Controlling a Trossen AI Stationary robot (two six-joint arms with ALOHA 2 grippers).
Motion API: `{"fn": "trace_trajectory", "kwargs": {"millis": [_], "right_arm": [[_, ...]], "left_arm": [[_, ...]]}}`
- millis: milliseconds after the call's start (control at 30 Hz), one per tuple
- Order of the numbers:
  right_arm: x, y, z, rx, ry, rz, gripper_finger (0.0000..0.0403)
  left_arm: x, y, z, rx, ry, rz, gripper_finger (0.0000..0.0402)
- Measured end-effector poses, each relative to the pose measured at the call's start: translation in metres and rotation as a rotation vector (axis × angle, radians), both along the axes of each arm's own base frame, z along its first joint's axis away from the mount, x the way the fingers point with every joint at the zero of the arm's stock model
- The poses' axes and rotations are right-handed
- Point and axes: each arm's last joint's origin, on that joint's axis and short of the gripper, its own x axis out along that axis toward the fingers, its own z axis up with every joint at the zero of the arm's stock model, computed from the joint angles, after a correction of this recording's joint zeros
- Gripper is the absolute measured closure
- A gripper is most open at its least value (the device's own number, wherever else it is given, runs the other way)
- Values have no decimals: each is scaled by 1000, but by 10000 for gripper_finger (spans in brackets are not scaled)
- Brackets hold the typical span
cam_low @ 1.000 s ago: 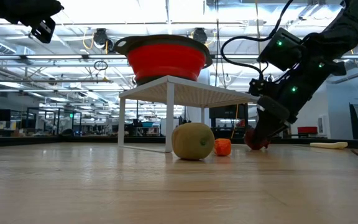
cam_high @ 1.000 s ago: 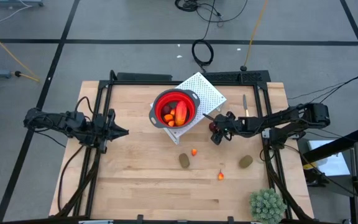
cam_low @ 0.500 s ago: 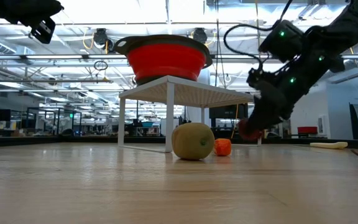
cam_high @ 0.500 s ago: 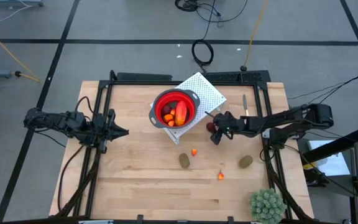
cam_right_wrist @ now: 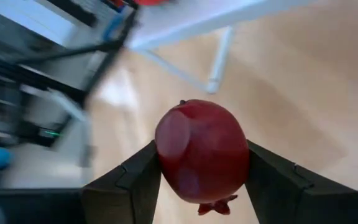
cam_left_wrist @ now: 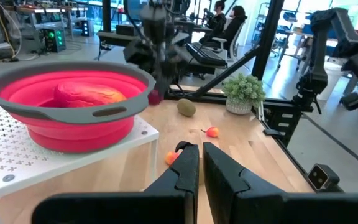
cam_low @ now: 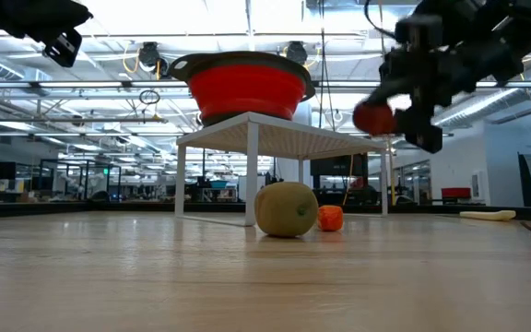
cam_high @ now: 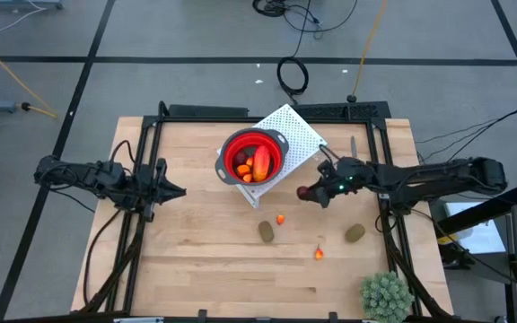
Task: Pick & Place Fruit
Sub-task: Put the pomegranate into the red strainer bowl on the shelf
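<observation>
My right gripper (cam_high: 309,191) is shut on a dark red ball (cam_right_wrist: 202,152) and hangs in the air just right of the white perforated stand (cam_high: 296,130). The red bowl with grey rim (cam_high: 252,157) sits on that stand and holds red and orange pieces. On the table lie two brown-green ovals (cam_high: 267,231) (cam_high: 355,233) and two tiny orange bits (cam_high: 280,218) (cam_high: 319,253). My left gripper (cam_high: 179,189) waits, shut, raised at the table's left, pointing at the bowl (cam_left_wrist: 73,106). My right gripper pinches the dark red ball between its two fingers (cam_right_wrist: 135,180), one on each opposite side (cam_right_wrist: 241,155). It comes at the ball about level from the table's right. The ball (cam_low: 373,118) is lifted clear, about level with the stand's top.
A spiky green plant (cam_high: 386,296) stands at the near right corner. A thin pale object (cam_high: 353,148) lies right of the stand. Black frame rails run along the table's left, right and far sides. Bare wood shows at the near left.
My right gripper has risen from just above the table to about the height of the stand's top, tipping from slanting down to about level. It stayed shut on the dark red ball, which went up with it.
</observation>
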Motion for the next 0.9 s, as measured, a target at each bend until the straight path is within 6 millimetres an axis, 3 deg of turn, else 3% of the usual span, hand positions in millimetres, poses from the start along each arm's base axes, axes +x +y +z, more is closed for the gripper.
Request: {"fn": "trace_trajectory", "kwargs": {"millis": [600,900], "right_arm": [[2,10,62,390,-530,2,206],[1,9,67,684,-535,-61,205]], "left_arm": [[0,-1,-1,0,6,-21,380],[0,-1,-1,1,5,-21,380]]}}
